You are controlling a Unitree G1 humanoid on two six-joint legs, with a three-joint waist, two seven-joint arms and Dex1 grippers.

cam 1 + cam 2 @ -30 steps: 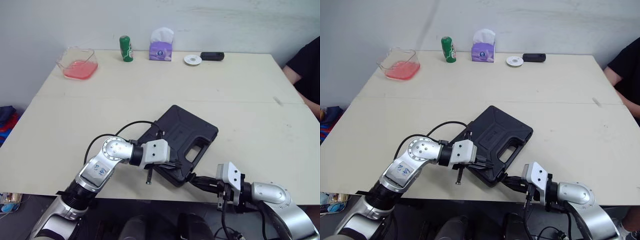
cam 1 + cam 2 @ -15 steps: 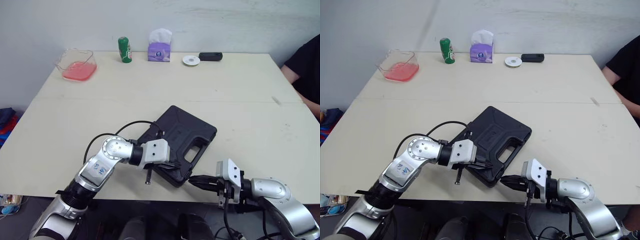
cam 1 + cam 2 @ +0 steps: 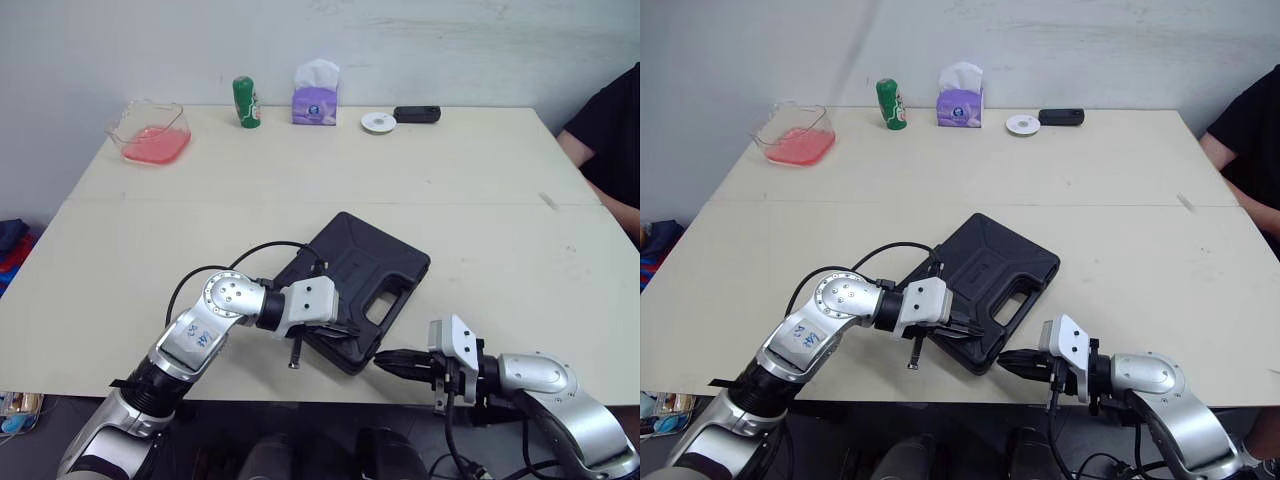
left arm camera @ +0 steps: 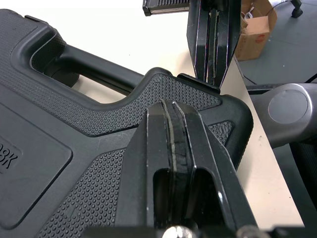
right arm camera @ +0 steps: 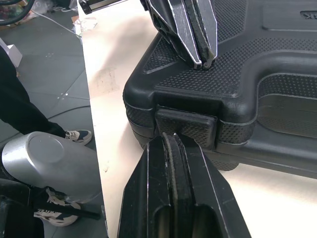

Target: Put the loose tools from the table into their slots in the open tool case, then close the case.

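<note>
Left gripper (image 4: pixel 172 105), closed and empty, pins the black textured plastic tool case (image 3: pixel 358 262) lid down; right gripper (image 5: pixel 171 138), likewise closed and empty, meets its near-edge latch (image 5: pixel 187 125), seemingly to snap it.

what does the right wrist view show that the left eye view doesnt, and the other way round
Right wrist view: the front latch close up, and a shoe on the floor beside the table. Left eye view: the table's far end with a pink dish, green can, tissue box, and a person's sleeve. Both: the closed black case, the left gripper shut with tips at its near corner, and the right gripper shut, pointing at the latch.
</note>
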